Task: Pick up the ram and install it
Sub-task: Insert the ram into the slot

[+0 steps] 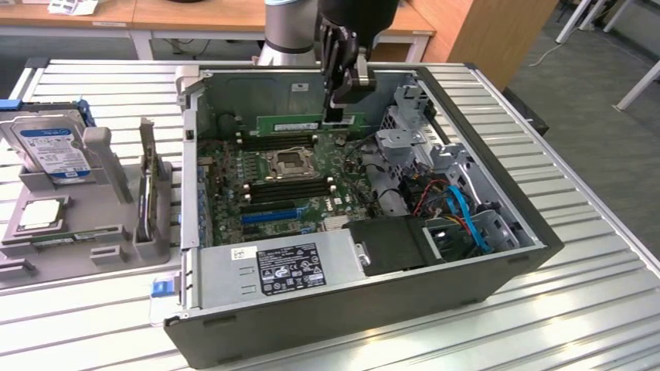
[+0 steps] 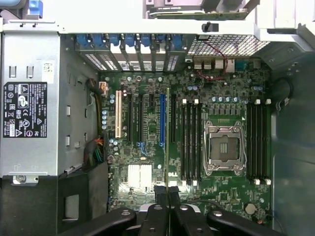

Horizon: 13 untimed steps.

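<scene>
My gripper is shut on the ram, a long green stick held level inside the open computer case, above the motherboard. In the wrist view the ram shows edge-on as a thin line running out from between my fingertips, where my gripper pinches it. It hangs above the board, parallel to the black memory slots beside the empty processor socket. A second bank of slots lies on the socket's other side. The ram touches no slot.
At the exterior view's left, a grey holder carries a silver hard drive and a square processor chip. Inside the case are the power supply, blue cables and a metal drive cage next to my gripper.
</scene>
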Each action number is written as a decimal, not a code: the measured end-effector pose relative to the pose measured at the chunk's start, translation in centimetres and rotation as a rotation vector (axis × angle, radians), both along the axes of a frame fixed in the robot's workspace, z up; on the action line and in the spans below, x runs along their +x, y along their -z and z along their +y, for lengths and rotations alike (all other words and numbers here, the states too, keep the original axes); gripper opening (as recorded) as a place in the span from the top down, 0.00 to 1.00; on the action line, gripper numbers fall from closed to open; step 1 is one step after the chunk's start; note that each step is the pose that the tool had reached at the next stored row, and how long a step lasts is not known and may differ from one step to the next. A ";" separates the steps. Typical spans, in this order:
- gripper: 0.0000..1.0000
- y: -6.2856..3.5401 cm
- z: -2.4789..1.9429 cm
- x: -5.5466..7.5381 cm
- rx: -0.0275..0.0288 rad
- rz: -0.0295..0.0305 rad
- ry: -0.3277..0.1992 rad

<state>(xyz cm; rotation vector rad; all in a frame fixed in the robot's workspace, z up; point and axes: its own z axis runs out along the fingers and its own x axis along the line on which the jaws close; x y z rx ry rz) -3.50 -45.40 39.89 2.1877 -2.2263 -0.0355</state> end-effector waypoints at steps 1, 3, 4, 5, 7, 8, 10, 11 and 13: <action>0.88 0.00 0.08 0.0 0.0002 -0.0001 0.000; 0.88 0.01 0.24 0.0 0.0006 -0.0002 0.000; 0.88 0.02 0.32 0.0 0.0007 -0.0003 0.000; 0.88 0.02 0.40 0.0 0.0009 -0.0004 0.000; 0.88 0.03 0.57 0.0 0.0015 -0.0005 0.001; 0.88 0.03 0.66 0.0 0.0016 -0.0005 0.001; 0.88 0.04 0.83 0.0 0.0021 -0.0007 0.001; 0.88 0.04 0.92 0.0 0.0023 -0.0008 0.001; 0.88 0.05 1.09 0.0 0.0027 -0.0010 0.002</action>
